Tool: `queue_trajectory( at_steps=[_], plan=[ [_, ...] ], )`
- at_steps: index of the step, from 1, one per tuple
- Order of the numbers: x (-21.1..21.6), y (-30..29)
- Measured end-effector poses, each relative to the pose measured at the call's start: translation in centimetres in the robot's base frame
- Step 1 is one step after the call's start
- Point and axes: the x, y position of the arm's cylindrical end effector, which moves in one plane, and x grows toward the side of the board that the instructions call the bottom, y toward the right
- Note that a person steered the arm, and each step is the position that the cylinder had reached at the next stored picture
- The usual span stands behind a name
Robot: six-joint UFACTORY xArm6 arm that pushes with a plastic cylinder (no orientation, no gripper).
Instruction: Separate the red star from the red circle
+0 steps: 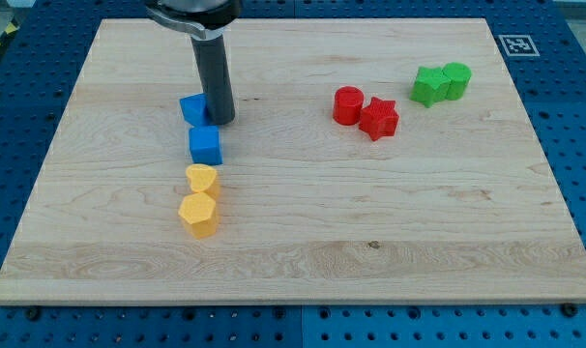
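The red circle point(348, 104) and the red star point(379, 118) sit touching each other right of the board's middle, the star to the lower right of the circle. My tip point(220, 120) is well to their left, right beside a small blue block point(192, 108) and just above a blue cube point(205, 145).
A yellow heart-like block point(202, 180) and a yellow hexagon point(198, 214) lie below the blue cube in a column. Two green blocks point(441, 83) touch each other at the upper right. The wooden board point(293, 261) has a marker tag point(516, 43) at its top right corner.
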Motion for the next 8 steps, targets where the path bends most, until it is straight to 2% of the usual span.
queue_trajectory(
  at_steps=[1, 3, 4, 5, 6, 7, 8],
  plan=[
    [0.0, 4.2],
    [1.0, 5.5],
    [5.3, 5.5],
    [6.1, 5.5],
    [5.8, 7.2],
    [4.6, 13.1],
    [4.5, 15.5]
  ],
)
